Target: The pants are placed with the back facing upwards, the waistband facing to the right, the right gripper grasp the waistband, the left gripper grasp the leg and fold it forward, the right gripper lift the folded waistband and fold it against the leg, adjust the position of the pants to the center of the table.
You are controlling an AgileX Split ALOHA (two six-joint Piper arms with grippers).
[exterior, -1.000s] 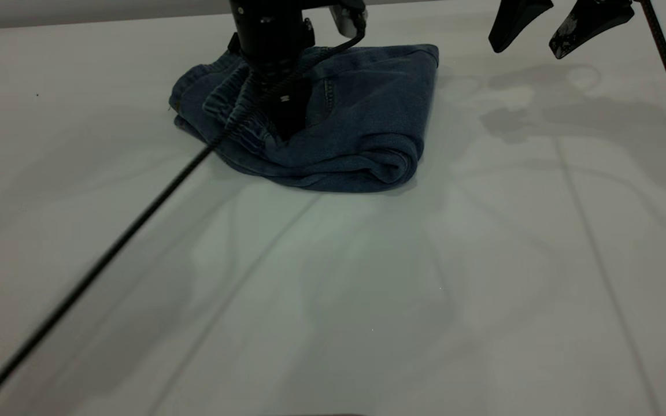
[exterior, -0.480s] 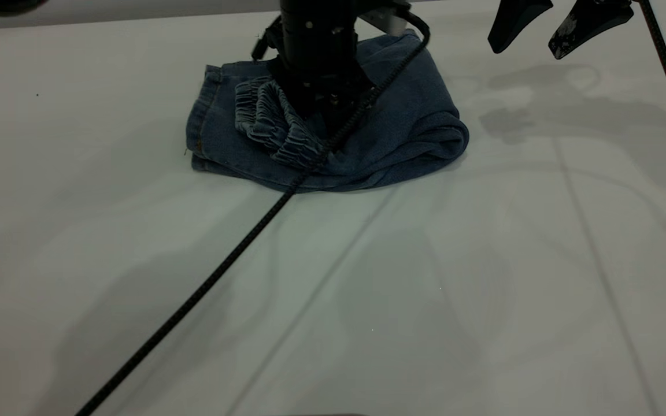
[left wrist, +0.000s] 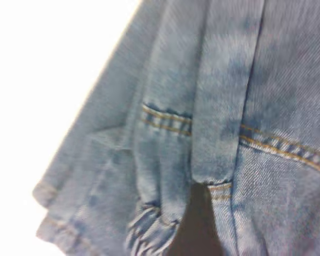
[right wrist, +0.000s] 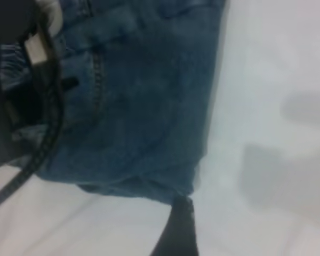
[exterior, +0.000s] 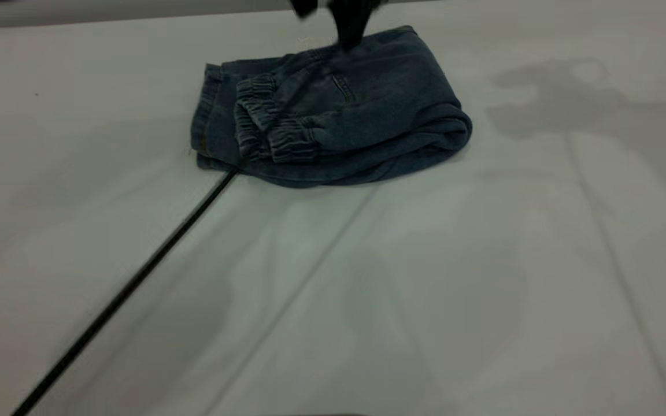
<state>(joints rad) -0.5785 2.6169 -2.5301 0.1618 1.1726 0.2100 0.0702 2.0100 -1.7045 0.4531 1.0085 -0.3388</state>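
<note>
Left gripper point(exterior: 349, 23) above folded pants point(exterior: 333, 110)

The exterior view is dimly lit; soft grey shadows are cast across the surface point(exterior: 483, 260). The left wrist view is overexposed beside the pants point(left wrist: 213, 133). Both wrist views are blurred.

Faded blue denim pants point(exterior: 333, 110), soft cloth with orange stitching and a gathered, ribbed waistband point(exterior: 269, 130), lie on a smooth, matt white table point(exterior: 425, 289).
</note>
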